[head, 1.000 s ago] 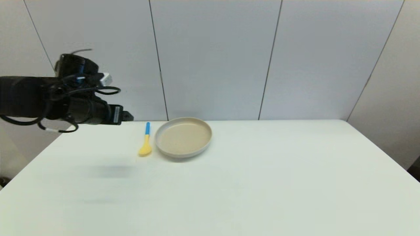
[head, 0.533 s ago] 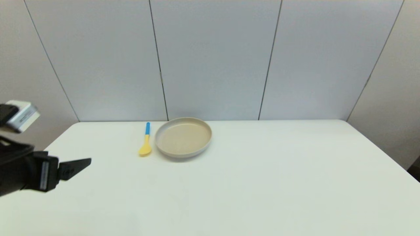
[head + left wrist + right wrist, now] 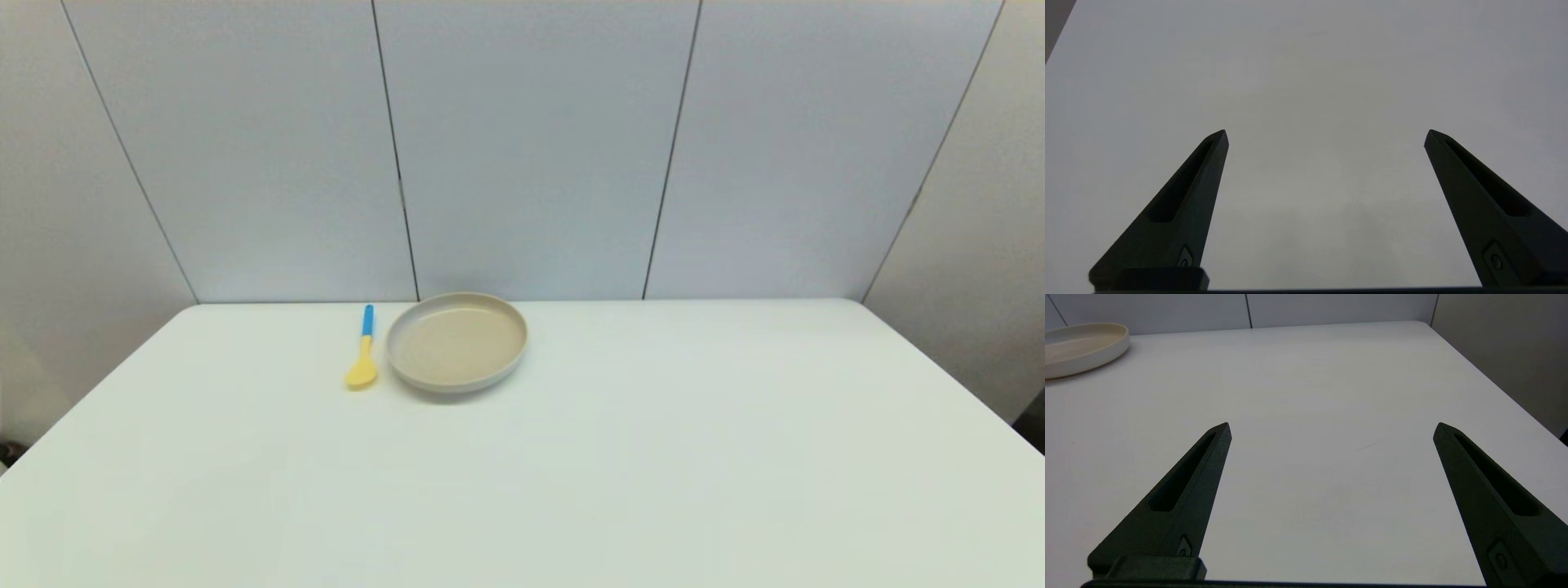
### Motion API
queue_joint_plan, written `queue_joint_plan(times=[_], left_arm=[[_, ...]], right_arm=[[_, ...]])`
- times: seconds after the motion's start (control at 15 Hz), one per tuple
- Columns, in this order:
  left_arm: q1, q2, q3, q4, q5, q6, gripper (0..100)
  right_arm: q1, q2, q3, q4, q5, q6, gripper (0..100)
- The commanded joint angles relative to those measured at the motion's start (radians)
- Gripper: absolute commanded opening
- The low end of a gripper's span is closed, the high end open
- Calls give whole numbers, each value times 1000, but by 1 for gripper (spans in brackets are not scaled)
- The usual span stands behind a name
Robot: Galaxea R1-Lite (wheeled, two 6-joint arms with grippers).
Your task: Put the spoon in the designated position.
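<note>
the spoon [image 3: 362,353] lies flat on the white worktop [image 3: 620,457] near its far edge, just beside the left rim of the round beige dish [image 3: 456,342], yellow bowl toward the robot and blue handle toward the wall; a narrow gap appears to separate the two. neither arm shows in the head view. left tool [image 3: 1325,136]: fingers spread wide, nothing between them, over bare worktop. right tool [image 3: 1332,429]: fingers likewise spread and holding nothing, over the right part of the worktop, with the dish [image 3: 1081,347] well apart from it.
</note>
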Motion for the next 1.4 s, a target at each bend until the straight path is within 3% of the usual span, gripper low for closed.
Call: queue_joint_plan(times=[0.07, 0.33, 1.4], left_arm=[[105, -186, 101, -80, -111, 6, 100], [76, -383, 103, -89, -104, -8, 100], [73, -390, 110, -113, -90, -28, 100]], right_arm=[[0, 1, 0, 1, -1, 0, 100], [0, 1, 0, 0, -1, 0, 100], [0, 1, 0, 0, -1, -7, 100]])
